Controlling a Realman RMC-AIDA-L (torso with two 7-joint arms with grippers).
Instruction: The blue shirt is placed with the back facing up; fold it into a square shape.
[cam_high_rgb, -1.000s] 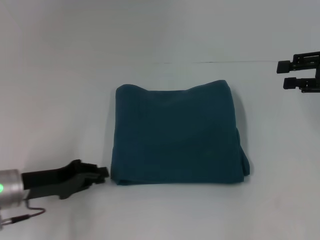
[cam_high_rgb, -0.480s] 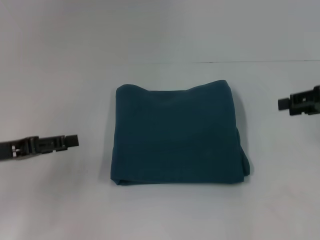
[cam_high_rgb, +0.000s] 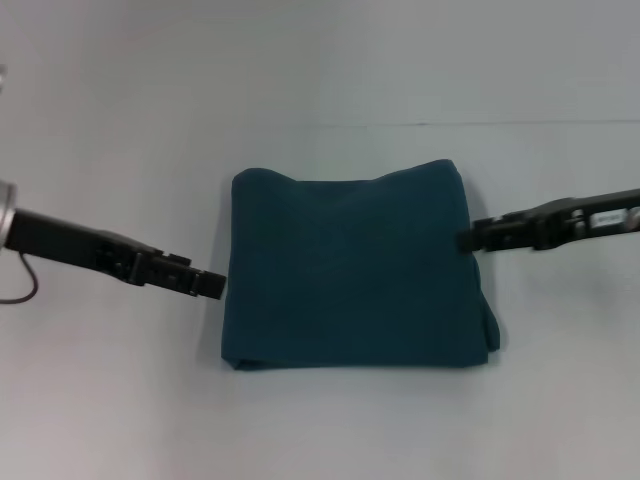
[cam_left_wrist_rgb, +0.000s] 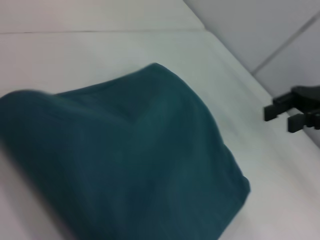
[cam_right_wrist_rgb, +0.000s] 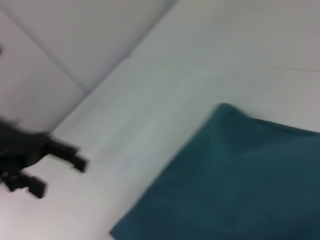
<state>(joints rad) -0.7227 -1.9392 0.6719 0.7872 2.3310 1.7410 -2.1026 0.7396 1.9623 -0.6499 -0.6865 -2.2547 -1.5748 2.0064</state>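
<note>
Lying folded nearly square on the white surface (cam_high_rgb: 120, 420), the blue shirt (cam_high_rgb: 352, 265) sits between the left claw (cam_high_rgb: 205, 283) and right claw (cam_high_rgb: 468, 240), each level with an opposite side edge; grip state unclear.

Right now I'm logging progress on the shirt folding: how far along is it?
Done: the blue shirt already lies as a compact, roughly square bundle on the white table. In hand: the left hand is at its left edge and the right hand at its right edge; neither visibly holds cloth. Left: perhaps evening out the bulging lower right corner.
</note>
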